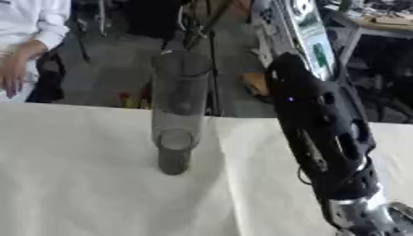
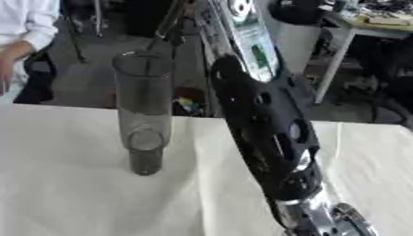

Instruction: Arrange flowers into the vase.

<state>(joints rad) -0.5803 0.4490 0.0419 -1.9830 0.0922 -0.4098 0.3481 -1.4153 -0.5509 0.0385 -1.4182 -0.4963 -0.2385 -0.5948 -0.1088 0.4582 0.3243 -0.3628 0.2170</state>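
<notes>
I find the vase [image 1: 179,110], a tall clear cylinder, standing upright on the white tablecloth [image 1: 89,184] near the table's far edge, its mouth open upward and holding nothing I can make out. No flowers show in either view. My right arm [image 2: 270,138] rises from the lower right corner and slants up and away, its black forearm passing just beside the vase on the vase's right. The vase therefore lies to the left of this arm, its long axis vertical. The right hand is clenched, but its fingers are out of view, so I cannot tell whether it is holding anything. The left hand appears nowhere.
</notes>
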